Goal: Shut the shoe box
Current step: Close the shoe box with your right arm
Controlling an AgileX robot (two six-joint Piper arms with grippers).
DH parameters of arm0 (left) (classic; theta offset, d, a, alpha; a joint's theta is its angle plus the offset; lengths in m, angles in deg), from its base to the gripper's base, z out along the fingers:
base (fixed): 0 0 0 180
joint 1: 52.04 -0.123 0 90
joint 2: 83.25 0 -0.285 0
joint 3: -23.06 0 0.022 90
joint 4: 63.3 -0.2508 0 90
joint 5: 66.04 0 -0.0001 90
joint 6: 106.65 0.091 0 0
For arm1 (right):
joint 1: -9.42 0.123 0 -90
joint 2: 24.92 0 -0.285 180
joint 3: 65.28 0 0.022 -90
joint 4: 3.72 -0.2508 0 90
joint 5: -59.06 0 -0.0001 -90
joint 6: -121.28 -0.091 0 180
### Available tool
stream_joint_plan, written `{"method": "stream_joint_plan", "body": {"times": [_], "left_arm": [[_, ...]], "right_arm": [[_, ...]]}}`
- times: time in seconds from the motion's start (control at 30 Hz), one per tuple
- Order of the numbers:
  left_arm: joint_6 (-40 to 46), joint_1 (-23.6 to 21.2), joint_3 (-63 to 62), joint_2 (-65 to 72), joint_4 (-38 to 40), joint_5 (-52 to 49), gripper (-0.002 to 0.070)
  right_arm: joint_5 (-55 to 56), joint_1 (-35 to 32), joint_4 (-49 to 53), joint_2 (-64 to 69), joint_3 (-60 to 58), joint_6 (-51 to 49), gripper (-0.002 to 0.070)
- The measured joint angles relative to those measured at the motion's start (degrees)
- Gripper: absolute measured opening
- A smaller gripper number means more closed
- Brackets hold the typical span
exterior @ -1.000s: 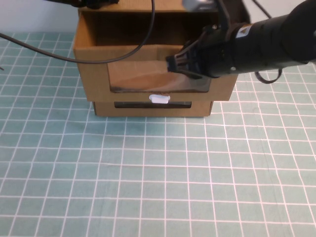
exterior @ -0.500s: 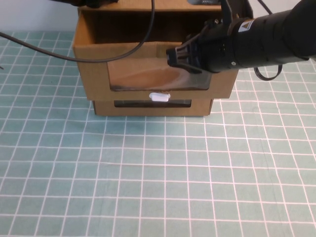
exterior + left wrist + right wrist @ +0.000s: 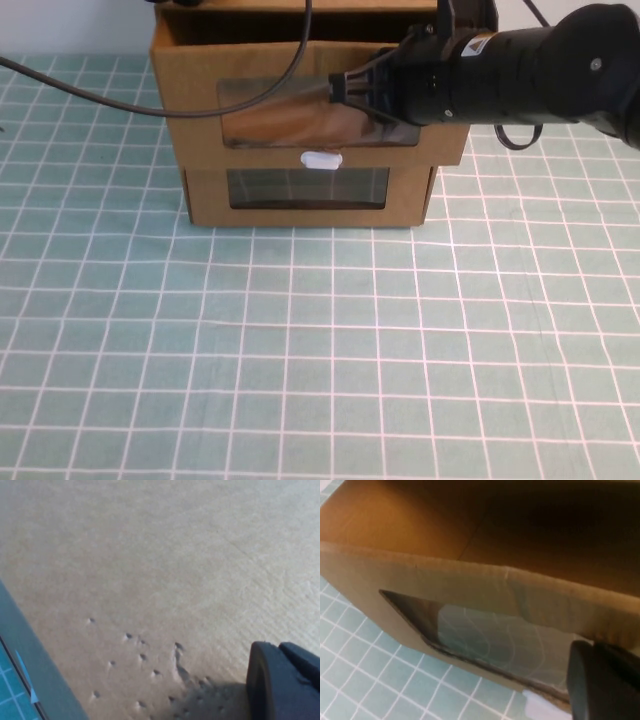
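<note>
- My right claw (image 3: 345, 88) is pressed against the clear front window of the shoe box (image 3: 190, 110), right of its middle. I cannot tell how far my fingers are parted, and I see nothing held in them.
- My left claw (image 3: 285, 680) sits at the far side of the stack, resting on bare cardboard. Only a dark edge of it shows, so I cannot tell its opening either.
- The step in hand, as I judge it, is pushing the drawer home. Its front stands nearer than the lower box's (image 3: 205, 200) front, and dark open space shows behind its top edge, so it is not yet shut.
- The next move calls for a straight push toward the far side, level and square, so the drawer does not jam. The left claw may be bracing the stack.
- The white tab (image 3: 321, 159) hangs just below the window, untouched.
- From my right wrist the drawer looks empty. The window only shows the counter's pale grid.
- The lower box shows nothing clear through its window.
- Both boxes stand at the far middle of the gridded counter (image 3: 300, 350).
</note>
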Motion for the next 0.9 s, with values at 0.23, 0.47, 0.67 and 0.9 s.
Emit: {"method": "stream_joint_plan", "body": {"times": [0.23, 0.47, 0.67, 0.9], "left_arm": [[0.0, 0.0, 0.0, 0.0, 0.0, 0.1, -0.0005], [0.0, 0.0, 0.0, 0.0, 0.0, 0.0, -0.0005], [-0.39, 0.0, 0.0, 0.0, 0.0, 0.0, -0.0005], [-0.43, 0.0, 0.0, 0.0, -0.1, 0.0, -0.0005]], "right_arm": [[4.09, 0.0, -0.93, 1.54, 0.51, 0.0, -0.0012], [-5.88, -0.14, -2.23, 2.17, 5.77, 0.0, -0.0012], [-3.76, -0.14, -2.34, 2.17, 6.73, 0.91, -0.0012], [0.57, -0.14, -2.61, 3.81, 6.88, 1.04, -0.0012]]}}
